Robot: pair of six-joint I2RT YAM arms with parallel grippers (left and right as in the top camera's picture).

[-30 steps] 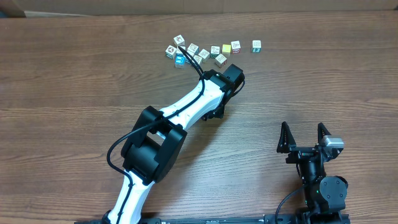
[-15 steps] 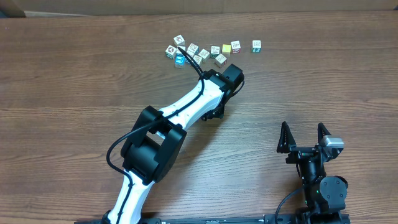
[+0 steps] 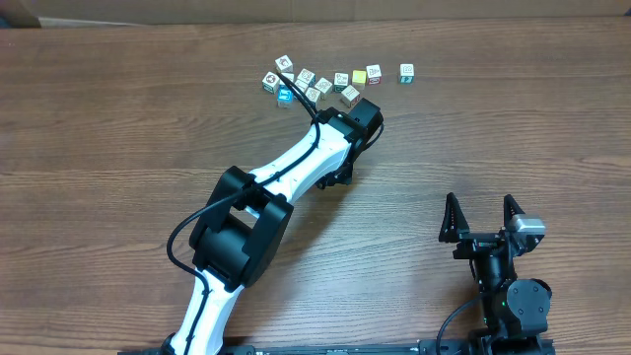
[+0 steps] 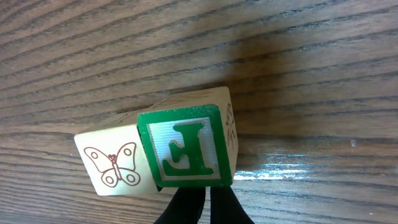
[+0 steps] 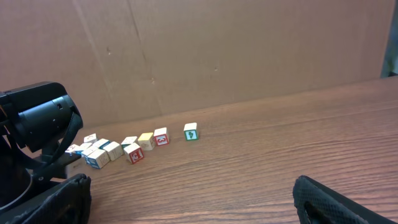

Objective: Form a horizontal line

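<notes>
Right now the left end effector (image 4: 200,202) has its jaws pinched together with nothing between them. The tips sit just behind a green-faced letter block (image 4: 186,146). A butterfly cube (image 4: 112,165) touches that block's left side; it looks like a second cube, though I cannot be sure. The right end effector (image 3: 480,205) stands wide apart and empty, well away from every cube.

The horizontal line (image 3: 359,77) lies just beyond the left end effector. It is only loosely formed, because its rightmost cube (image 3: 406,71) stands apart from the other three.

The main risk, as I judge it, is the narrow closed tip. A nudge off the green block's centre would spin it rather than slide it, or would drag the butterfly cube along with it. Pushing too far would knock the row cubes ahead out of line, and the bulky wrist could sweep into them.

Counted from overhead, there are two end effectors and about fifteen cubes on the desk (image 3: 118,148):
- Four are in the row.
- One is at the left tip, or possibly two.
- About nine are in the cluster (image 3: 306,77), ahead and to the left, where they are packed too tightly to separate with confidence.
</notes>
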